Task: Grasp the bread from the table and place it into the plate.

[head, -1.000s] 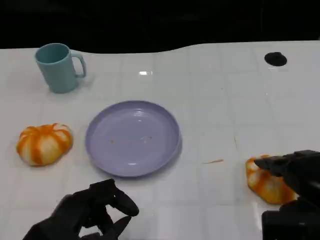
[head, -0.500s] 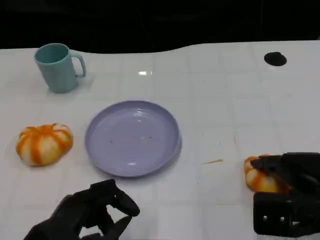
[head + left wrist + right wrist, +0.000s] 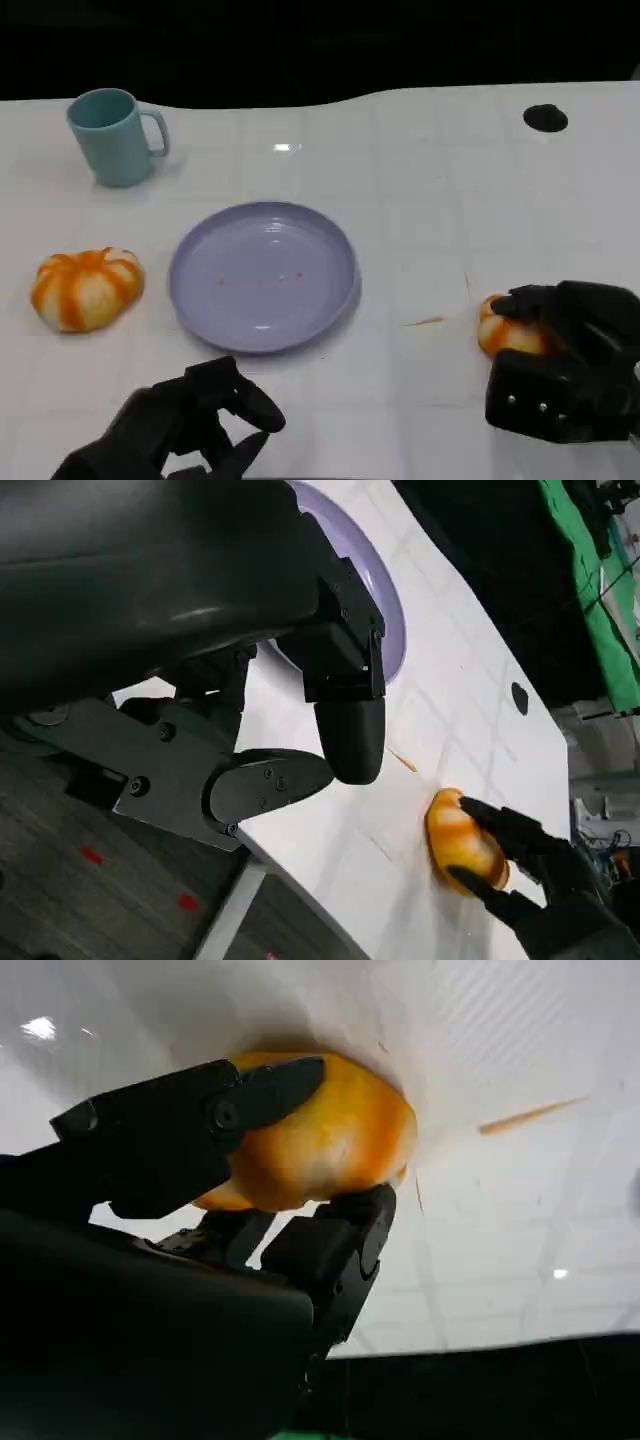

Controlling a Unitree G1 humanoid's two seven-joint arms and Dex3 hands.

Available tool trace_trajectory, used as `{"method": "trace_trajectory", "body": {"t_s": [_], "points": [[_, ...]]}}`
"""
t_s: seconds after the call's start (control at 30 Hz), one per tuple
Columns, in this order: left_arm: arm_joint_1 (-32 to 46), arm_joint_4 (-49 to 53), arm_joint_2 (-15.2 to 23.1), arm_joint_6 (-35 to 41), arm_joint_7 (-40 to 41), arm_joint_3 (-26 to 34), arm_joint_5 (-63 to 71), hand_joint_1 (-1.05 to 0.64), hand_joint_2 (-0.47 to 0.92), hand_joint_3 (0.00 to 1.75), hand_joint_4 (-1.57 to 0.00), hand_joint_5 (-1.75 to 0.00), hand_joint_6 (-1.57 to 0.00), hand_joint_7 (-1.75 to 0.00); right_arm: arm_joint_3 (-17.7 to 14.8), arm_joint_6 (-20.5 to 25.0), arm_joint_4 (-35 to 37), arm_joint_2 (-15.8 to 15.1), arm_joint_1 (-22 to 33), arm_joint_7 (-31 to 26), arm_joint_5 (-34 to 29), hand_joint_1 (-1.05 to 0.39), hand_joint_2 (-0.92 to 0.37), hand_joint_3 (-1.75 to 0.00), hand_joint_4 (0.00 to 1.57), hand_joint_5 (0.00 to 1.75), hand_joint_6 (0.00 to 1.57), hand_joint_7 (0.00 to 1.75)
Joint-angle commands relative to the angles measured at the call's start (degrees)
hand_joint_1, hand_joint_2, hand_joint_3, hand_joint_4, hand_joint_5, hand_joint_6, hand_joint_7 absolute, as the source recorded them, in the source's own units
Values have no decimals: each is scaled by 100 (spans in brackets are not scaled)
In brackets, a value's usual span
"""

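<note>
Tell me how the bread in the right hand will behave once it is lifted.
The bread looks rounded and glazed, so it may slip or roll if the right hand loosens. Fingers wrap it from two sides, which probably steadies it. It is likely soft and light, so a hard squeeze could dent it.

Two black robot hands

The left robot hand (image 3: 185, 425) and right robot hand (image 3: 560, 365) are black, blocky, with small screws.

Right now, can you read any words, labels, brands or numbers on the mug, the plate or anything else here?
None: no readable text appears on the teal mug, the purple plate, either bread or the white table.
</note>
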Motion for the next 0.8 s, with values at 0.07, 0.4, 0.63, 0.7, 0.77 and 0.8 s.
{"method": "trace_trajectory", "body": {"t_s": [0.07,0.4,0.63,0.7,0.77,0.8], "points": [[10,-75,10,75,26,-12,35,-26,80,66,-64,-175,-64,-125,-100,-736,612,22,-178,-1058,208,-11,-50,-99,88,171,102,99],[-6,-68,1,61,26,-13,69,-24,80,65,-65,-175,-64,-126,-45,-1095,792,52,-277,-1455,228,-14,-41,-112,93,175,81,153],[-14,-50,0,40,26,-14,91,-22,80,65,-64,-175,-63,-126,-61,-1318,640,81,-231,-1673,248,-11,-36,-114,92,175,81,152],[-12,-54,-7,59,24,-12,81,-22,81,65,-64,-175,-63,-125,-84,-1432,605,87,-226,-1734,285,-10,-33,-117,92,175,81,152],[-11,-50,-8,59,18,-9,69,-22,81,64,-64,-175,-63,-125,-127,-1613,553,102,-221,-1734,418,-9,-31,-123,93,175,79,159],[-11,-43,-7,47,14,-7,64,-21,81,64,-64,-175,-63,-125,-141,-1689,526,107,-221,-1724,476,-9,-31,-126,93,175,77,163]]}}
